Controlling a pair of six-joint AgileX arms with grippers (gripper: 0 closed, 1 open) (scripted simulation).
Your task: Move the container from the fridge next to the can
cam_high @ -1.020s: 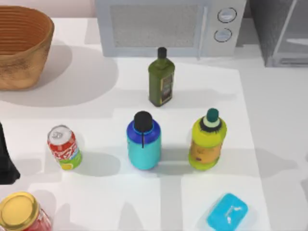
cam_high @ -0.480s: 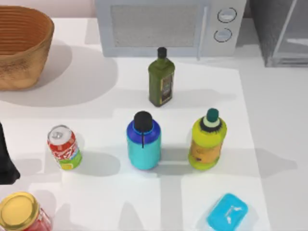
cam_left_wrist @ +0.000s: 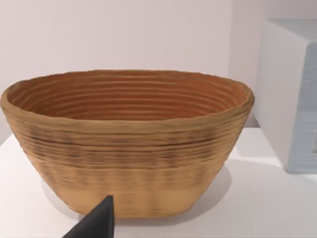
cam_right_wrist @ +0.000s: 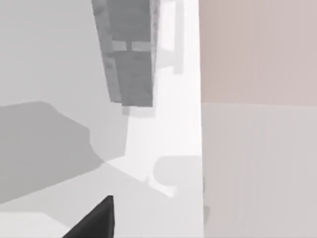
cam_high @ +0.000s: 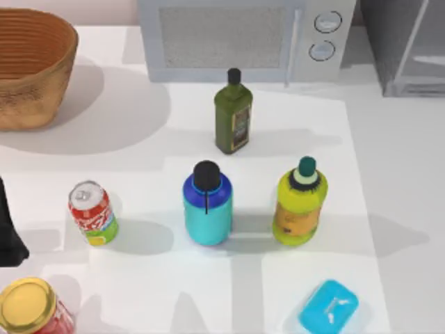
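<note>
On table (cam_high: 389, 174): one container (cam_high: 207, 205), one can (cam_high: 92, 213), three other bottles/jars; jaws' state cannot tell.

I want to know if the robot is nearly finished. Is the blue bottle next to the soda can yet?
Nearly, it looks. The container already stands upright on the table, out of the fridge, beside the can with a gap between them. No gripper holds anything: the left arm sits at the table's left edge. What might be left is nudging the bottle closer, if that gap is too wide.
</note>
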